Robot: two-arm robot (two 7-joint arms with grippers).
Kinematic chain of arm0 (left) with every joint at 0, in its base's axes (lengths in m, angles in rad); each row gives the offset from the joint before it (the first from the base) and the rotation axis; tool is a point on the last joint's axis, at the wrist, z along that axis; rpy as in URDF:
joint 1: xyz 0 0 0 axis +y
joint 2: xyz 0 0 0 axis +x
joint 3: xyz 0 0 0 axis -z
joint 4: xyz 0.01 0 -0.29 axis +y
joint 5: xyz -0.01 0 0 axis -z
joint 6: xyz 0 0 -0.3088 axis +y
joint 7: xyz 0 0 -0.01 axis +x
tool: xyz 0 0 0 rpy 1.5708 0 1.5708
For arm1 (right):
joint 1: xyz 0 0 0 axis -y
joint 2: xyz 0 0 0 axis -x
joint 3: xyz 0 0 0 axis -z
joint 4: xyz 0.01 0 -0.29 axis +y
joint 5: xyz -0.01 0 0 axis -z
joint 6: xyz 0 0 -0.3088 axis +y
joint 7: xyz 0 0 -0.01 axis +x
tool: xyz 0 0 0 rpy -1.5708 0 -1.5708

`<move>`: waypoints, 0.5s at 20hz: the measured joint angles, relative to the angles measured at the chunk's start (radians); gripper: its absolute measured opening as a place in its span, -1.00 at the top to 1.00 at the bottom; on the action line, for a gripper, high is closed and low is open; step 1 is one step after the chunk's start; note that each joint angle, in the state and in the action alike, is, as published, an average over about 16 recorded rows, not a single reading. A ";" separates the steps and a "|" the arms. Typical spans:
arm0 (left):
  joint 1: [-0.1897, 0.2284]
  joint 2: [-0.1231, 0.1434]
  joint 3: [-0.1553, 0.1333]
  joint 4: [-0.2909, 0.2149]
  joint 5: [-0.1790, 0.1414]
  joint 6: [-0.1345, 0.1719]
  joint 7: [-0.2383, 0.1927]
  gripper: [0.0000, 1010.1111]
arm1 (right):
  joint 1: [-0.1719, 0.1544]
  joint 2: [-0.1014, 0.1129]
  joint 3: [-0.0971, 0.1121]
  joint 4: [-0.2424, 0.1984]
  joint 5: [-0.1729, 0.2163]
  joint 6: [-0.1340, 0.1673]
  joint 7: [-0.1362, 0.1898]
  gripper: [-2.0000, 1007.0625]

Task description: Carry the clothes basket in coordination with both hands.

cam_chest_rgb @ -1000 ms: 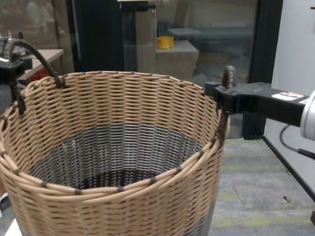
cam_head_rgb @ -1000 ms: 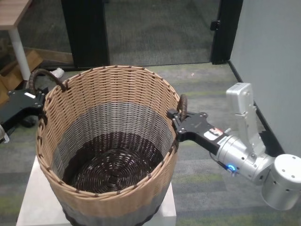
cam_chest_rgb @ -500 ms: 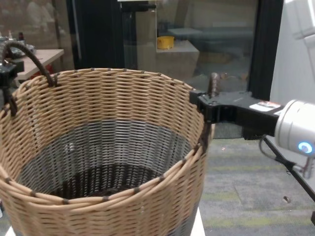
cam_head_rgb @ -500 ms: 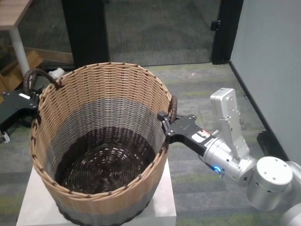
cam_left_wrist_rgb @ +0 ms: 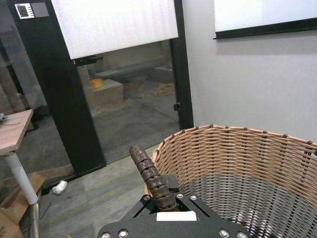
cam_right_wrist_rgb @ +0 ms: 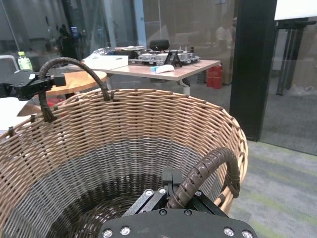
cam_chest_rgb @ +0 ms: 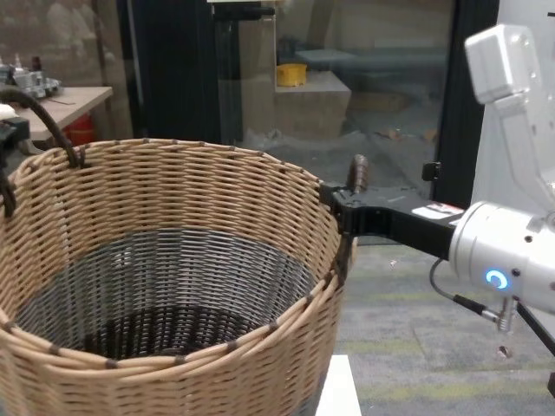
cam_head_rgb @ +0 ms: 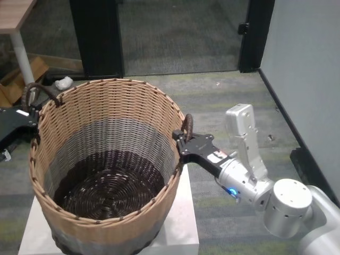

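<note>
Because the clothes basket [cam_head_rgb: 103, 164] sits over the white stand [cam_head_rgb: 183, 223] with each loop handle pinched in a closed gripper, its balance depends on both arms moving as one. Nearest, the right gripper [cam_head_rgb: 187, 142] is clamped on the right handle [cam_head_rgb: 187, 125]; if it outruns its partner, the basket could tilt or twist. Farther off, the left gripper [cam_head_rgb: 29, 114] is clamped on the left handle [cam_head_rgb: 40, 91], where the thin loop might slip through.
</note>
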 joint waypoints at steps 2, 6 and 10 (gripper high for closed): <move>0.000 -0.005 -0.004 0.011 0.008 -0.007 0.004 1.00 | 0.005 -0.013 -0.001 0.015 -0.011 -0.005 -0.006 0.99; -0.003 -0.017 -0.011 0.041 0.024 -0.025 0.010 1.00 | 0.012 -0.034 -0.007 0.038 -0.044 -0.016 -0.021 0.99; -0.011 -0.032 -0.018 0.081 0.037 -0.041 0.010 1.00 | 0.018 -0.053 -0.012 0.062 -0.073 -0.023 -0.031 0.99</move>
